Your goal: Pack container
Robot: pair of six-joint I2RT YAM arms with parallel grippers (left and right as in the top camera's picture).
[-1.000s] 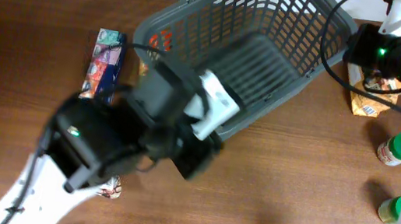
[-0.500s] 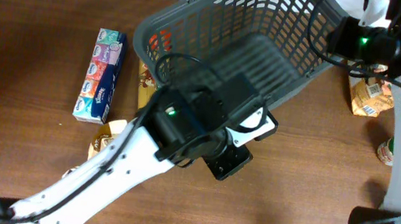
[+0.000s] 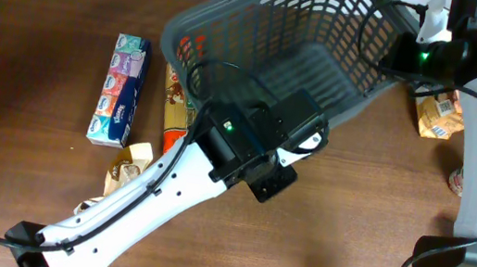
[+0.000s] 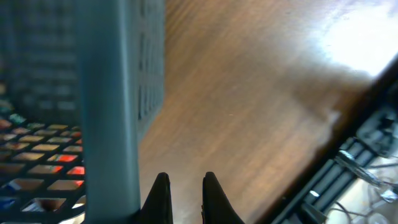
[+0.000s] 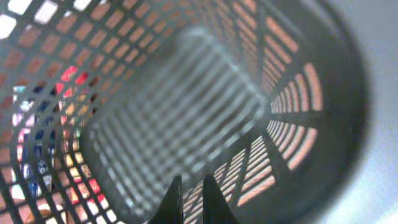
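While the left gripper [image 4: 185, 199] hangs over the bare wood with its two fingers drawn almost together and nothing between them, the outer wall of the basket [image 4: 112, 124] stands just beside it on the left of this view.

Seen from above, this arm reaches from the near left corner of the desk [image 3: 17, 177] up to the near side of the basket [image 3: 235, 23]. One second ago it was more to the left and covered a long orange packet [image 3: 177, 106]. That packet now lies open to view, with its far end at the left end of the basket.

The right gripper [image 5: 191, 200] also has its fingers close together, and its camera looks into the lattice inside of the basket [image 5: 186, 93]. I cannot tell if they pinch the rim. This gripper has come from the far right of the desk to the far right corner of the basket.

The basket lies by the far edge, about the middle, almost where it was before. A tissue pack [image 3: 120, 89] lies apart on the left side. A small tan packet [image 3: 129, 167] sits nearer the near edge, beside the left arm. A yellow snack bag [image 3: 436, 114] lies by the right edge.
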